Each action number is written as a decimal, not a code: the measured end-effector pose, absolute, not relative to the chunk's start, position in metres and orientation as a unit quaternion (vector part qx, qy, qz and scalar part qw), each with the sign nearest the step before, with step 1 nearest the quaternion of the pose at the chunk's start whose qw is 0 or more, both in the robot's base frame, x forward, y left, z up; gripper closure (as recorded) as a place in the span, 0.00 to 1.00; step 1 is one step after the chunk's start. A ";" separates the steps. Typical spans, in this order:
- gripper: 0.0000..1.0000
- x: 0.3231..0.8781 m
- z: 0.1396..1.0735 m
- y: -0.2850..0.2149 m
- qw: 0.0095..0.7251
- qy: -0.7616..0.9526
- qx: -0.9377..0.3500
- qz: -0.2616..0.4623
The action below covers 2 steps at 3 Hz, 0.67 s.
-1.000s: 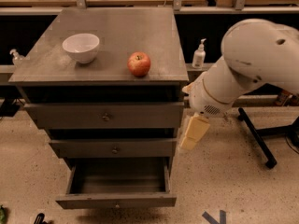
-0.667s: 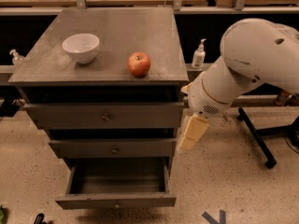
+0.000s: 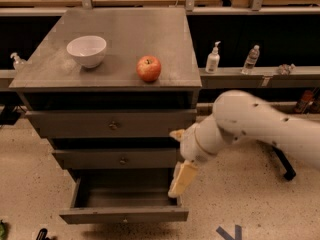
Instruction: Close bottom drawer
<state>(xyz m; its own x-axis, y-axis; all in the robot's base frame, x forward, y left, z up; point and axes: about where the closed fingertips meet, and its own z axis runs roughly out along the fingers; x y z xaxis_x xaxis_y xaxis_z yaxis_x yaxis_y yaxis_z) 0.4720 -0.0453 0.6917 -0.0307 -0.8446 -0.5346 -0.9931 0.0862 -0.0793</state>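
While the bottom drawer (image 3: pixel 125 215) stands pulled out, the gripper (image 3: pixel 182 179) hangs at its side wall, fully open. Seemingly mid-approach, it next needs the drawer's front, then an inward push.

No legible text, number, brand or sign is present. The pump bottle (image 3: pixel 213 60) and the clear bottle (image 3: pixel 251 59), both above and to the right of the bottom drawer (image 3: pixel 125 214), carry no readable print. A blue floor marking (image 3: pixel 229 232) lies to the right of the bottom drawer and is cut by the frame edge, so its form cannot be determined. The gripper (image 3: pixel 179 184) is located at the right side of the bottom drawer, near its front corner.
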 end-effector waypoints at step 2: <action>0.00 0.467 0.584 -0.003 0.258 0.670 -0.656 0.232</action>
